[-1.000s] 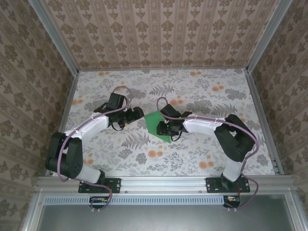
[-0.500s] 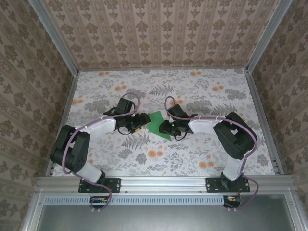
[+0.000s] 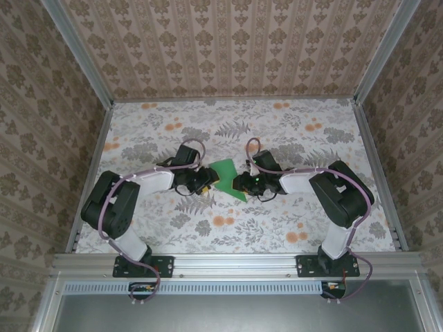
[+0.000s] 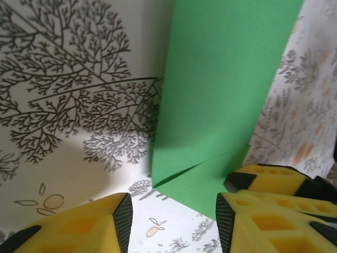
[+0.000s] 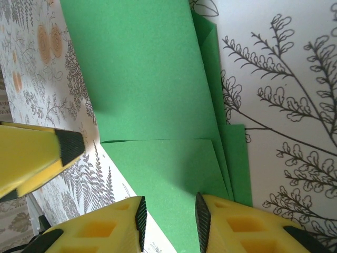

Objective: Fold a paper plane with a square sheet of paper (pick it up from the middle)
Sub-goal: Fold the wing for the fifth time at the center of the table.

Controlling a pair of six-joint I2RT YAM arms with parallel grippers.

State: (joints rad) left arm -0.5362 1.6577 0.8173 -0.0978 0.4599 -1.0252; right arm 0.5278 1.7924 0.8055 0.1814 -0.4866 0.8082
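Top external view: my two arms reach inward over the flower-patterned worktop [image 3: 291, 228] and meet at its middle. There lies the square sheet of paper [image 3: 227, 173], bright green and creased into a smaller shape with one point toward the near edge. My left pincer [image 3: 208, 181] sits at the sheet's left edge and my right pincer [image 3: 239, 183] at its right edge, the paper between the two.

Left wrist view: my left pincer [image 4: 174, 210] is released. Its yellow fingers stand apart, with printed worktop and a green corner showing in the gap. The sheet [image 4: 221, 84] stretches away ahead, a slanting crease crossing its near end. A yellow finger [image 4: 268, 179] of my right pincer lies just beside that corner.

Right wrist view: my right pincer [image 5: 168, 213] is likewise unclenched, though narrowly, and green paper shows in the slot between its fingers. Whether the fingertips press on the sheet I cannot tell. The sheet [image 5: 142, 68] shows layers stepped along its right edge and one crease across. A finger [image 5: 37, 153] of my left pincer shows at the left, near the sheet's edge.
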